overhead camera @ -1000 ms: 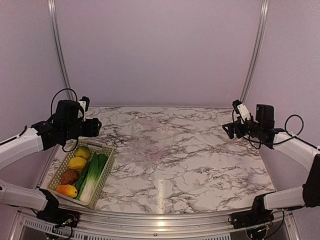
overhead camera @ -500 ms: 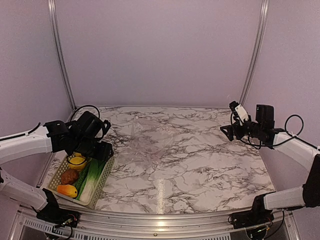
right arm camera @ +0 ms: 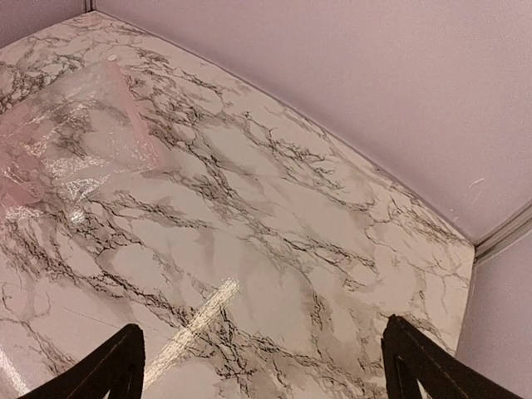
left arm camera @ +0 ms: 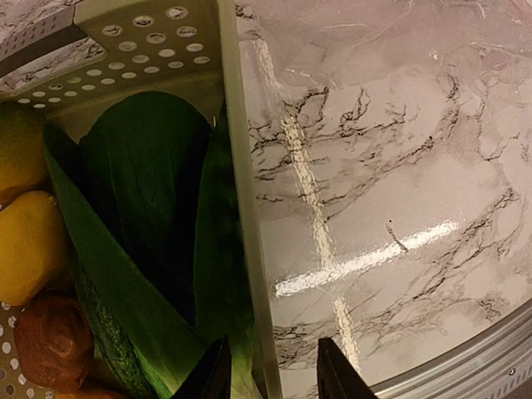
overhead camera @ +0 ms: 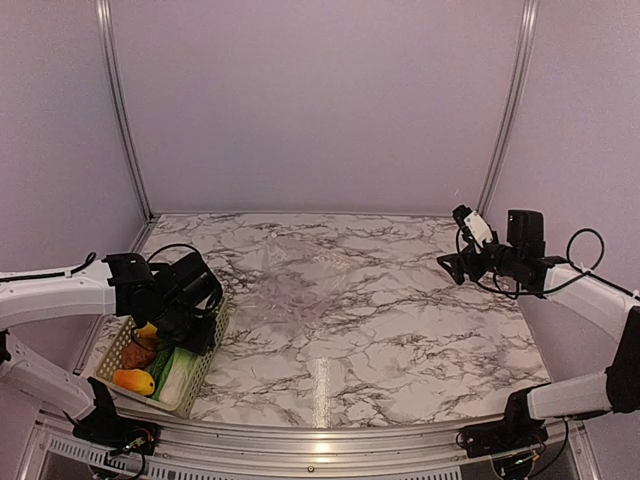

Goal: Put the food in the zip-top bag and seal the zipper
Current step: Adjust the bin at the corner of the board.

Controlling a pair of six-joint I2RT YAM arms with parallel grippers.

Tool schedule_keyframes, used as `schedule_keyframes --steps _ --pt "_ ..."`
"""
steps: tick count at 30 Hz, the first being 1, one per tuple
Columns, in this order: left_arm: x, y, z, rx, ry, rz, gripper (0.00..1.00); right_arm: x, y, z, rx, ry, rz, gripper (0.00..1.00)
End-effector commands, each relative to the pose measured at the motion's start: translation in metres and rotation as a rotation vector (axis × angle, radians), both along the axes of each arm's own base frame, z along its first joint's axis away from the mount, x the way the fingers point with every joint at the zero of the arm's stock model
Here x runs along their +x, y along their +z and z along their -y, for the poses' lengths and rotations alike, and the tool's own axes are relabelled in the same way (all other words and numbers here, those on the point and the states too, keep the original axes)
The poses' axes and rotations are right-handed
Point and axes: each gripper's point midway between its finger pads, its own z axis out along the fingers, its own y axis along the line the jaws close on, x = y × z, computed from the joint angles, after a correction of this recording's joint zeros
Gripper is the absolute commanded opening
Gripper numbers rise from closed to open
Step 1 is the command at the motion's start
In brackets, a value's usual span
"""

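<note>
Marble-patterned bench (overhead camera: 400, 340) fills the view, with plain lilac walls (overhead camera: 320, 100) behind it. The zip-top bag (right arm camera: 75, 141) lies flat on the bench's middle, toward the far left, and is well apart from both arms. Its zipper is too faint to make out. A pale green lattice basket (left arm camera: 241, 191) sits at the near left corner with all the food inside.

The left gripper (left arm camera: 270, 378) hangs low over the basket. One finger is inside above the leek (left arm camera: 220, 249) and the other is outside over bare marble, so the basket's right wall stands between narrowly parted jaws that hold nothing. The right gripper (right arm camera: 266, 366) hovers by the right edge, jaws wide and empty.

A second ago the left gripper was up above the basket's far end. It has swung down and nearer and now hides one of the lemons (left arm camera: 29, 241). The right arm has barely shifted.

The leek's long axis follows the basket's length, white end toward the near edge. The cucumber (left arm camera: 96, 337) lies parallel beside it. The potato (left arm camera: 50, 341) and orange piece (overhead camera: 133, 381) line the left side.
</note>
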Motion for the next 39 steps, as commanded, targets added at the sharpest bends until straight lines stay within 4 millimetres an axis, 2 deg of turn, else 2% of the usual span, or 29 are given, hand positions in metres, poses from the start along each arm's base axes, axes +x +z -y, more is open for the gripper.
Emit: schedule_keyframes --steps 1,7,10,15,19,24,28,33,36,39 --pt "-0.023 -0.019 -0.012 0.071 0.001 -0.100 0.36 0.001 -0.002 -0.004 -0.029 0.011 -0.006 0.96" --pt "-0.017 -0.025 -0.015 0.132 -0.028 -0.090 0.25 0.002 -0.003 -0.003 -0.042 0.003 -0.006 0.96" --pt "-0.008 -0.014 -0.009 0.138 -0.063 -0.055 0.16 0.003 -0.003 -0.001 -0.042 -0.015 -0.007 0.96" --pt "0.006 0.000 0.005 0.152 -0.174 -0.012 0.08 0.003 -0.010 0.001 -0.046 -0.023 -0.015 0.96" --pt "0.026 0.011 0.018 0.200 -0.269 0.040 0.00 0.005 -0.015 0.000 -0.041 -0.023 -0.036 0.95" --pt "0.050 0.013 0.019 0.299 -0.391 0.080 0.00 0.004 -0.018 -0.001 -0.035 -0.015 -0.047 0.95" --pt "0.064 0.007 0.014 0.400 -0.543 0.118 0.00 0.004 -0.021 -0.004 -0.033 0.000 -0.055 0.95" --pt "0.054 -0.004 0.007 0.450 -0.745 0.123 0.00 0.002 -0.016 -0.016 -0.004 0.066 -0.066 0.94" --pt "0.044 -0.004 0.003 0.432 -0.818 0.139 0.00 0.001 -0.004 -0.036 0.001 0.182 -0.066 0.91" --pt "0.037 -0.002 -0.002 0.428 -0.886 0.178 0.00 0.019 0.003 -0.055 -0.016 0.243 -0.049 0.86"
